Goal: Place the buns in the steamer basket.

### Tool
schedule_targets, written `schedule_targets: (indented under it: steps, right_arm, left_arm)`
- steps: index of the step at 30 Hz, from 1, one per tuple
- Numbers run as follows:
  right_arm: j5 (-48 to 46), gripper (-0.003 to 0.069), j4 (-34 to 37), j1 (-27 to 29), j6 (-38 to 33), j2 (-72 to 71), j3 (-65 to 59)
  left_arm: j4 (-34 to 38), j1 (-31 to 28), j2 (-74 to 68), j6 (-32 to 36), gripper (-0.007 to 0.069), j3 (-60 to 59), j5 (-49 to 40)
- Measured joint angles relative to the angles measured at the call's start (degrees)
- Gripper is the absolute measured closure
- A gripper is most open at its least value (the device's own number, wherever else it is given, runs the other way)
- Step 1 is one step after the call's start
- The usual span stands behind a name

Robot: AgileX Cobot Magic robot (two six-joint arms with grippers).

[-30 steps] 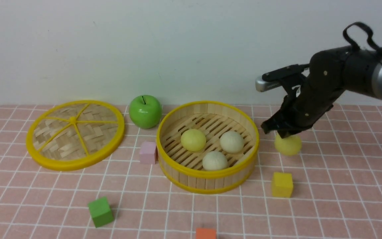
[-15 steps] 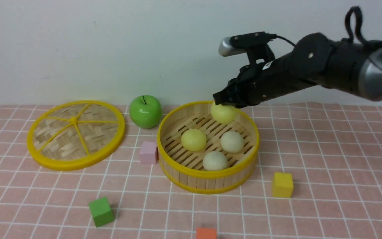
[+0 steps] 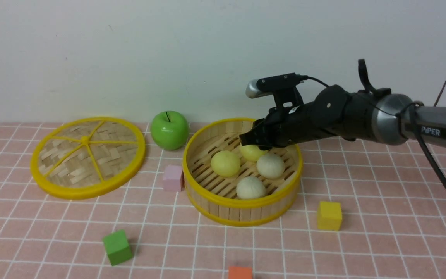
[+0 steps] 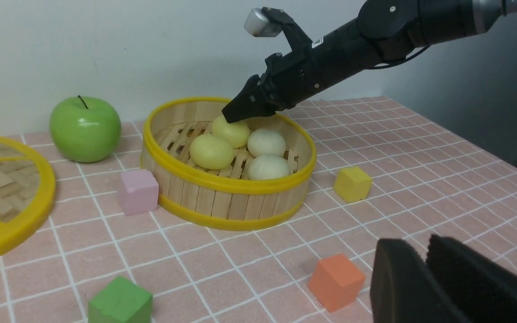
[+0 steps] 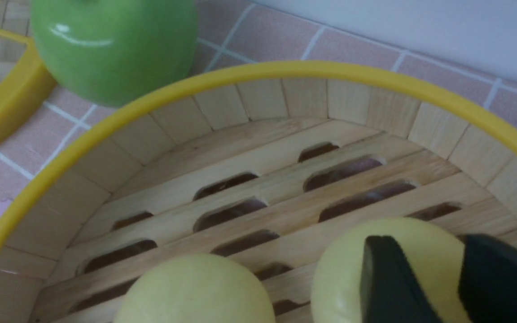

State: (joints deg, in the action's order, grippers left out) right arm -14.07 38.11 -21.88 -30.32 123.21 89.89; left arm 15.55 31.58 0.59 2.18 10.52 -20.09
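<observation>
The steamer basket [image 3: 242, 202] stands mid-table with all the buns on its slatted floor. Two off-white buns [image 3: 270, 166] [image 3: 251, 187] lie at the front right, and a pale yellow bun [image 3: 226, 163] lies left of centre. The other pale yellow bun [image 3: 252, 153] rests at the back, directly under my right gripper [image 3: 252, 142]. In the right wrist view that gripper [image 5: 427, 244] is open, its fingers straddling the top of this bun [image 5: 339, 273] with a gap. My left gripper [image 4: 415, 244] hovers well above table height, out of the front view, its fingers almost together with nothing between them.
A green apple [image 3: 169, 130] sits behind the basket's left side, and the flat woven lid [image 3: 87, 157] lies further left. Small cubes are scattered around: pink [image 3: 173, 178] touching the basket's left wall, yellow [image 3: 329, 215], green [image 3: 117, 247], orange [image 3: 240, 272].
My right arm carried the yellow bun from the table right of the basket over the rim and down onto the basket floor. Its fingers have spread apart there.
</observation>
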Motion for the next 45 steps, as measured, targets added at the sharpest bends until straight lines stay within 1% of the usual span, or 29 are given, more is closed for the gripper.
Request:
schedule_targets:
  steps: [1,2,3,4,5,6,7,8,10,12,13,14,16,17,19,21,24,26,27,31,42,45]
  right_arm:
    - [0.00,0.0342,0.00,0.00,0.00,0.00,0.00]
    - [-0.68,0.0272,0.00,0.00,0.00,-0.36,0.00]
    - [-0.87,0.0263,0.00,0.00,0.00,-0.44,0.00]
    - [-2.57,0.0214,0.00,0.00,0.00,-1.40,0.00]
    - [-4.63,0.0182,-0.07,0.00,0.00,-3.06,-0.06]
    - [-7.89,0.0170,-0.35,0.10,0.00,-5.22,-0.06]
    - [-8.45,0.0169,-0.50,0.18,0.00,-5.65,-0.06]
    - [-13.14,0.0171,-1.18,0.59,0.56,-9.04,-0.06]
    - [-20.71,0.0198,-3.12,1.39,3.11,-14.30,-0.06]
    - [-30.38,0.0259,-7.16,2.05,7.89,-20.41,-0.06]
    - [-31.38,0.0267,-7.67,2.05,8.47,-21.00,-0.06]
    - [-38.54,0.0326,-11.63,2.26,12.52,-24.93,-0.06]
    - [-48.25,0.0428,-17.95,2.06,18.80,-30.46,-0.90]
    - [-51.50,0.0475,-21.08,1.59,21.50,-33.37,-2.12]
    - [-55.26,0.0556,-25.01,0.57,26.30,-37.75,-4.77]
    - [-56.41,0.0609,-28.07,-0.60,30.32,-42.32,-7.92]
    - [-57.10,0.0648,-31.17,-1.61,34.62,-49.75,-13.45]
    - [-57.31,0.0650,-31.62,-1.62,35.88,-52.88,-15.30]
    - [-57.59,0.0651,-32.29,-1.62,36.75,-57.23,-18.65]
    - [-57.91,0.0651,-32.58,-1.62,37.29,-64.06,-21.99]
    - [-58.36,0.0644,-32.69,-1.57,37.46,-76.10,-23.11]
    - [-58.44,0.0644,-33.43,-0.04,37.46,-78.20,-23.50]
  left_arm:
    - [0.00,0.00,0.00,0.00,0.0515,0.00,0.00]
    - [0.00,0.00,0.00,0.00,0.0513,0.00,0.00]
    - [0.00,0.00,0.00,0.00,0.0513,0.00,0.00]
    - [0.00,0.00,0.00,0.00,0.0512,0.00,0.00]
    - [0.00,0.00,0.00,0.00,0.0512,0.00,0.00]
    - [0.00,0.00,0.00,0.00,0.0512,0.00,0.00]
    - [0.00,0.00,0.00,0.00,0.0512,0.00,0.00]
    - [0.00,0.00,0.00,0.00,0.0512,0.00,0.00]
    - [0.00,0.00,0.00,0.00,0.0512,0.00,0.00]
    - [0.00,0.00,0.00,0.00,0.0512,0.00,0.00]
    - [0.00,0.00,0.00,0.00,0.0512,0.00,0.00]
    - [0.00,0.00,0.00,0.00,0.0512,0.00,0.00]
    - [0.00,0.00,0.00,0.00,0.0512,0.00,0.00]
    - [0.00,0.00,0.00,0.00,0.0512,0.00,0.00]
    - [0.00,0.00,0.00,0.00,0.0511,0.00,0.00]
    - [0.00,0.00,0.00,0.00,0.0508,0.00,0.00]
    - [0.00,0.00,0.00,0.00,0.0501,0.00,0.00]
    - [0.00,0.00,0.00,0.00,0.0501,0.00,0.00]
    - [0.00,0.00,0.00,0.00,0.0498,0.00,0.00]
    - [0.00,0.00,0.00,0.00,0.0496,0.00,0.00]
    - [0.00,0.00,0.00,0.00,0.0495,0.00,0.00]
    - [0.00,0.00,0.00,0.00,0.0494,0.00,0.00]
